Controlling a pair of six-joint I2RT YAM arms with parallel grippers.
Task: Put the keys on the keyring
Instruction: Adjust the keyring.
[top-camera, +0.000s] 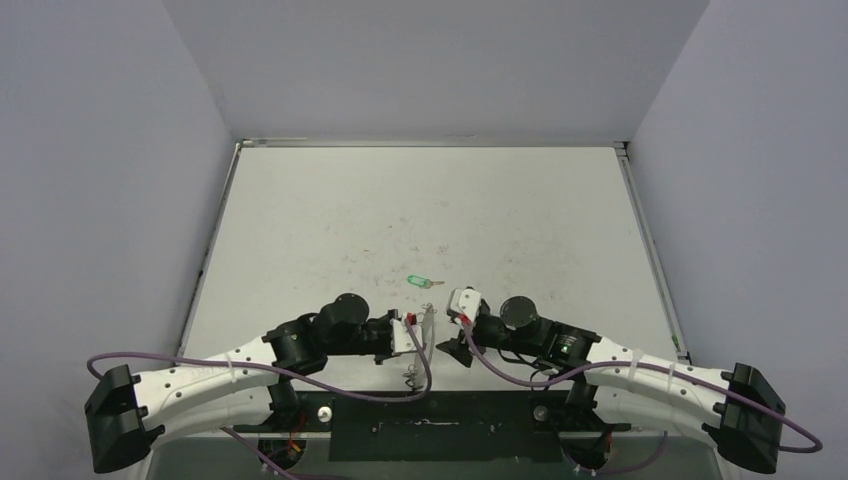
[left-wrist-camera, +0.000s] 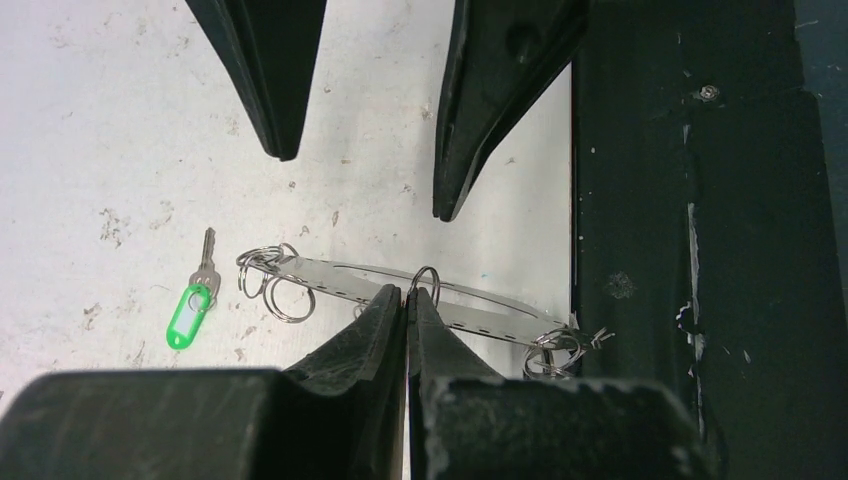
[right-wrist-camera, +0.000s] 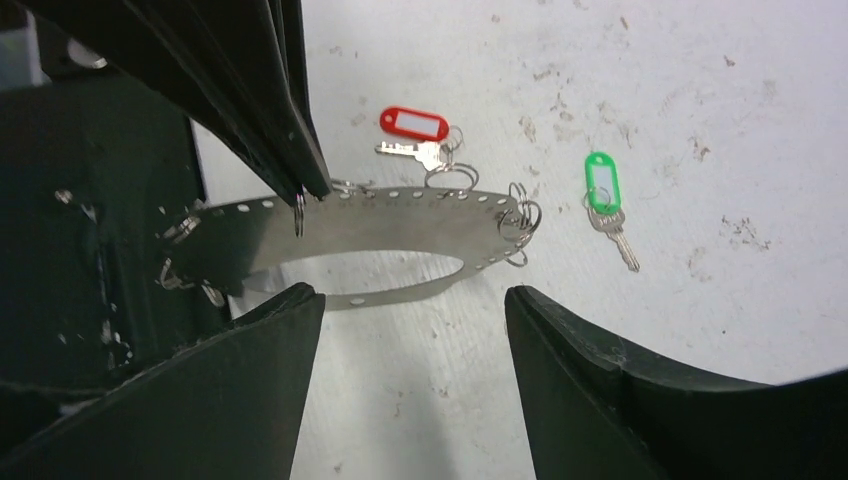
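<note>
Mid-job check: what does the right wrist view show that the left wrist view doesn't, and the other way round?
Right wrist only: the red-tagged key, lying beside the keyring, and the ring's open middle. Left wrist only: no extra object; it sees the keyring nearly edge-on. Both: the green-tagged key lying on the table apart from the keyring, the left gripper shut on the keyring's band, and the right gripper open, holding nothing.
</note>
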